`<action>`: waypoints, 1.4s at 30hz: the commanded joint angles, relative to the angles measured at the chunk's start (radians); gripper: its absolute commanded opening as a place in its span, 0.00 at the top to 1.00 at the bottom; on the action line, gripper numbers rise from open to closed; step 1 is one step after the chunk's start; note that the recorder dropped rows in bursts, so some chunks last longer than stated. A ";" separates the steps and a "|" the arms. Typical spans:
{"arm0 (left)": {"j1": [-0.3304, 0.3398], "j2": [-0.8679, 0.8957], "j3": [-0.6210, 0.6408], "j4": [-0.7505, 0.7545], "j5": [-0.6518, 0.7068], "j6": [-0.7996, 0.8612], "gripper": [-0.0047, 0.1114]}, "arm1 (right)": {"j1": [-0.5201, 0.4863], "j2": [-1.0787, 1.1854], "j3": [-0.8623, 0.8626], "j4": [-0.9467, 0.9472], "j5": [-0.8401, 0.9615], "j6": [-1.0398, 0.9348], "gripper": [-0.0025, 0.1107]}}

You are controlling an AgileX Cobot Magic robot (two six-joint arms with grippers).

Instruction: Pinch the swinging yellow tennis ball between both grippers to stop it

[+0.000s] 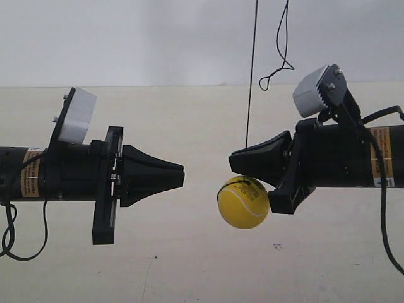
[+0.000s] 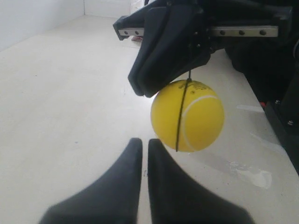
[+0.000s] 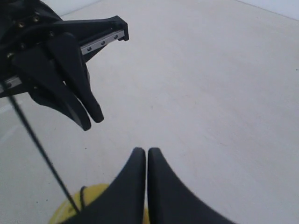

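The yellow tennis ball [image 1: 243, 203] hangs on a thin black string [image 1: 251, 76] just under the tip of my right gripper [image 1: 232, 163], which is the arm at the exterior view's right. That gripper is shut with nothing in it. In the right wrist view the ball [image 3: 61, 213] peeks out beneath the closed right gripper [image 3: 142, 151]. My left gripper [image 1: 182, 178], also shut and empty, points at the ball from across a gap. In the left wrist view the ball [image 2: 188, 116] hangs beyond the left gripper [image 2: 141, 142], tucked under the right gripper [image 2: 140, 88].
A loose loop of black cord [image 1: 281, 60] dangles above my right arm. A pale floor [image 1: 189, 265] lies below and a white wall [image 1: 126, 38] stands behind. Black cables [image 1: 9, 233] trail from both arms.
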 commanded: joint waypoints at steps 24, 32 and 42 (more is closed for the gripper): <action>-0.074 0.009 0.005 -0.018 -0.009 0.021 0.92 | 0.001 -0.010 -0.002 -0.004 0.305 0.095 0.98; -0.086 0.009 0.005 -0.057 -0.009 0.034 0.92 | 0.001 -0.010 -0.002 -0.060 0.094 0.091 0.98; -0.086 0.009 0.005 -0.057 -0.009 0.034 0.92 | 0.001 -0.010 -0.002 -0.074 0.113 0.091 0.98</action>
